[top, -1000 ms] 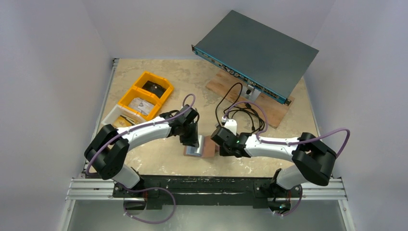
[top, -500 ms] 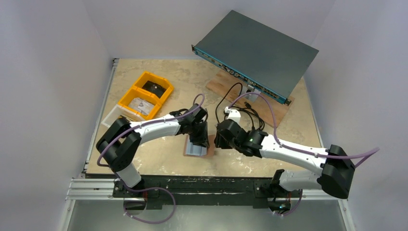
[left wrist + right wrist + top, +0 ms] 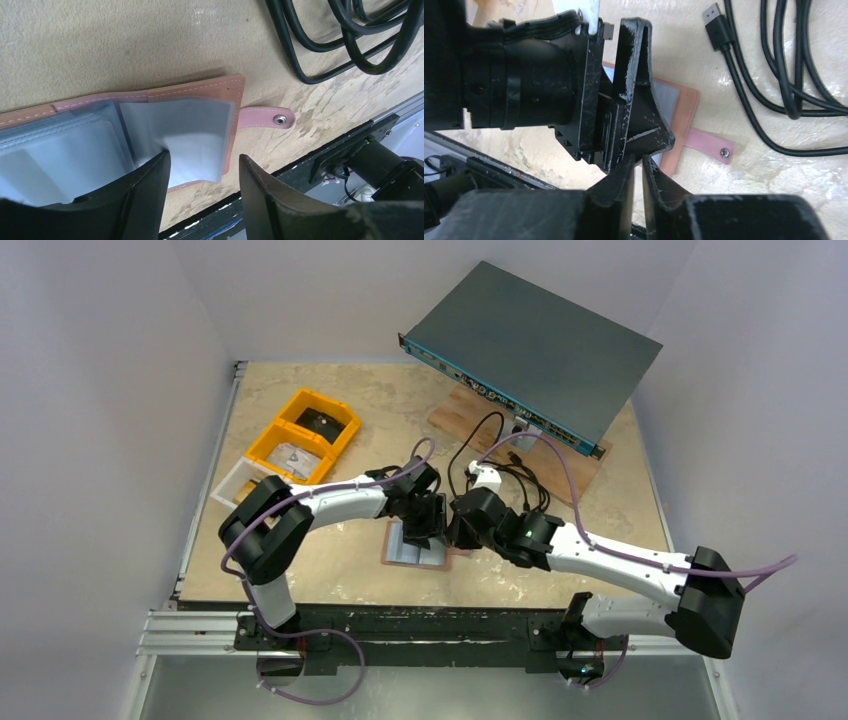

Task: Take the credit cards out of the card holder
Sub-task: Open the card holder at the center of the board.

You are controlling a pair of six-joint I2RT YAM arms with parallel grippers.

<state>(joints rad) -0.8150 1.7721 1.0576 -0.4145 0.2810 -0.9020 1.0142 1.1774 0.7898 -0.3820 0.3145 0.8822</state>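
Note:
The card holder lies open on the table, tan leather outside, its pink strap and snap stud pointing away. Pale blue-grey sleeves fill its inside; I cannot tell the credit cards apart from the sleeves. My left gripper stands open over the holder's right half, one finger resting on a sleeve. My right gripper hovers right beside it above the holder's edge, jaws only a narrow slit apart, nothing seen between them. The two grippers crowd together.
Black cables loop just behind the holder. A grey rack unit leans on a wooden board at the back right. Yellow bins at the back left hold a dark flat item and a pale one.
The left arm has slid right over the holder and its jaws have widened. The right arm has lifted up from the holder's right edge, its jaws opening, then narrowing.

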